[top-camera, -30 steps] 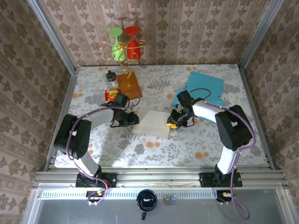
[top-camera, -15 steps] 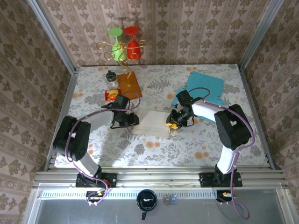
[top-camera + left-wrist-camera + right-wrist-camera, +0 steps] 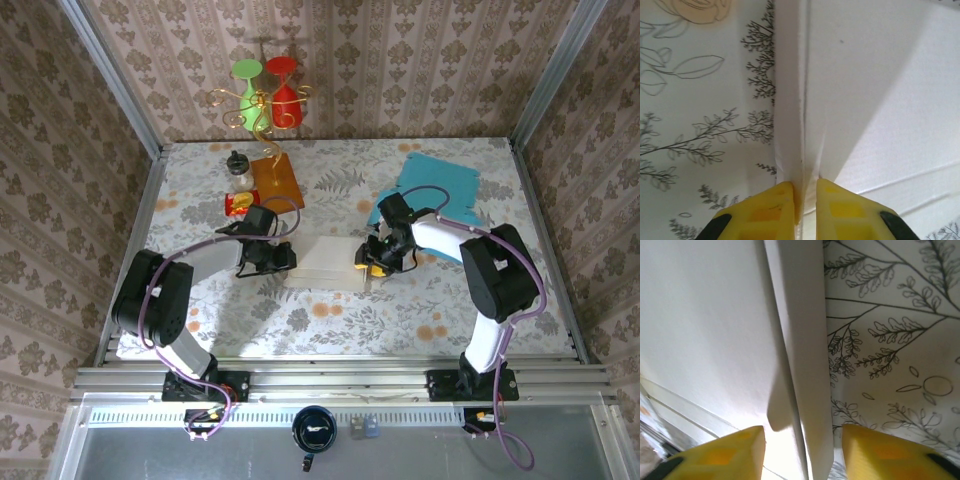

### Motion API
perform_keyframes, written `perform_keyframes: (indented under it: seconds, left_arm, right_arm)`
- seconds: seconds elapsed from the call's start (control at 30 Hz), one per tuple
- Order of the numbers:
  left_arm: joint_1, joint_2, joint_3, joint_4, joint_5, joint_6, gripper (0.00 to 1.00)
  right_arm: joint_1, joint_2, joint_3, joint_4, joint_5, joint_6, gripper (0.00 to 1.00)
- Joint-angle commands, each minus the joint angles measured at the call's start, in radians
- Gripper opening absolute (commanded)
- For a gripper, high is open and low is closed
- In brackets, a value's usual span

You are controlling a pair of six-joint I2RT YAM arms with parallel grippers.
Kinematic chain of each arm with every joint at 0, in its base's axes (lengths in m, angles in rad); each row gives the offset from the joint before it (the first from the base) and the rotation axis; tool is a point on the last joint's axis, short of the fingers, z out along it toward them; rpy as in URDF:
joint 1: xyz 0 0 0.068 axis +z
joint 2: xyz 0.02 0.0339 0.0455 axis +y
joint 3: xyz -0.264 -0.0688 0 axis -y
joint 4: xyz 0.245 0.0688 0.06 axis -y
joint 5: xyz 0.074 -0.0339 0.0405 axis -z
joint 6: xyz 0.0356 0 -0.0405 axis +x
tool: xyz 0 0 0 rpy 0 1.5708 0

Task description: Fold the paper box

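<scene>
The white paper box (image 3: 325,261) lies mid-table between both arms. My left gripper (image 3: 283,257) is at its left edge. In the left wrist view the yellow fingers (image 3: 767,212) are closing around the box's raised left side wall (image 3: 789,125), not yet pinching the folded paper. My right gripper (image 3: 368,262) is at the box's right edge. Seen from the right wrist, that gripper (image 3: 802,452) stands open, its yellow fingers (image 3: 880,452) apart on either side of the upright right side wall (image 3: 802,340) without pressing it.
A teal paper sheet (image 3: 438,185) lies at the back right. An orange card (image 3: 276,178), a small bottle (image 3: 238,168) and a red and yellow packet (image 3: 238,204) sit at the back left. Green and red glasses on a gold stand (image 3: 265,95) stand by the far wall.
My right gripper has opened and let go of the right wall. My left gripper has closed further around the left wall. The box has shifted slightly away from the near edge.
</scene>
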State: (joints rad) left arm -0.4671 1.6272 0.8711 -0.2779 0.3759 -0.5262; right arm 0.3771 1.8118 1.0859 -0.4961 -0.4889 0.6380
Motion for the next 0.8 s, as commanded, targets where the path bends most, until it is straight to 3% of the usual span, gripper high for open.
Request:
perform_keyframes:
  seconds: [0.0, 0.27, 0.77]
  left_arm:
    - [-0.011, 0.004, -0.038, 0.001, 0.023, -0.017, 0.11]
    - [0.005, -0.003, -0.075, 0.052, 0.048, -0.044, 0.07]
    - [0.138, 0.002, -0.192, 0.203, 0.166, -0.049, 0.06]
  right_arm:
    - [-0.036, -0.055, -0.041, 0.022, -0.027, -0.058, 0.58]
    - [-0.097, -0.045, -0.118, 0.170, -0.148, -0.085, 0.71]
    - [-0.102, 0.013, -0.140, 0.401, -0.354, -0.021, 0.73]
